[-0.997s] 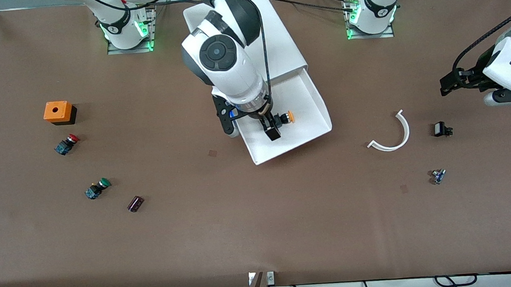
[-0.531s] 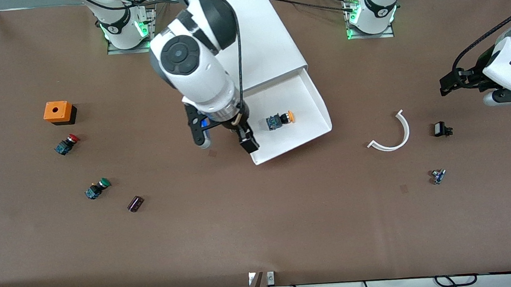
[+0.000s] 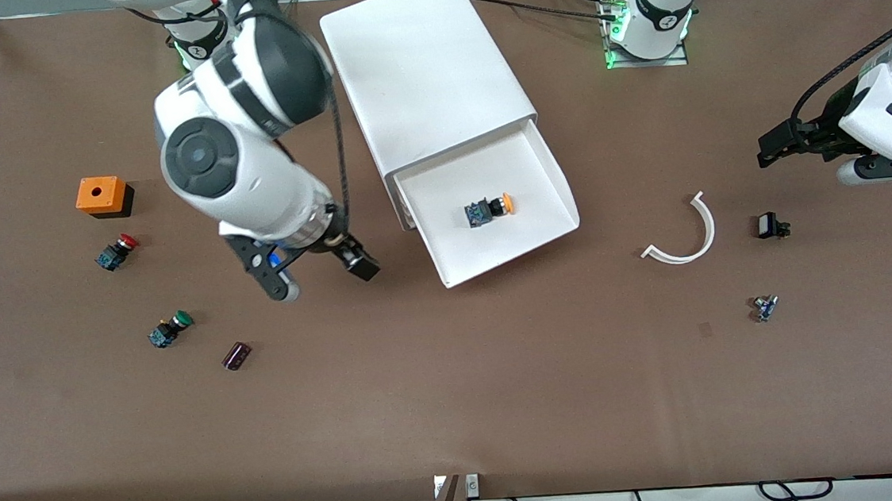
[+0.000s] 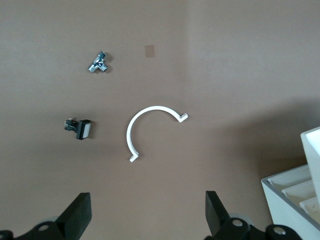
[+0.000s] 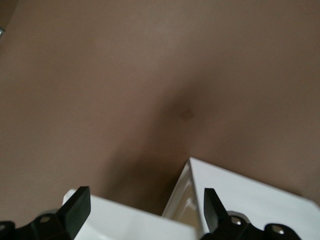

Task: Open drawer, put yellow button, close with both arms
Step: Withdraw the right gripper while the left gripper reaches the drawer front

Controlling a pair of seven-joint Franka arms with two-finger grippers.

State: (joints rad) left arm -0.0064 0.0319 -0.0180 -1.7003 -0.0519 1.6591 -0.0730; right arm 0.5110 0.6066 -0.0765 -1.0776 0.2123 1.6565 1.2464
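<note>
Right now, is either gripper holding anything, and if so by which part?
Nothing is held. The right gripper is open over bare table beside the open drawer, where the yellow button lies. The left gripper is open and empty too.

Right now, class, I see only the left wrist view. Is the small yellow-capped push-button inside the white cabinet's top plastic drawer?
Observer: Yes, the yellow button lies in the open drawer.
Operator: Where is the right gripper?
Observer: The right gripper, open and empty, is over bare table beside the drawer, toward the right arm's end.
Operator: And the left gripper?
Observer: The left gripper, open, waits over the table at the left arm's end.
</note>
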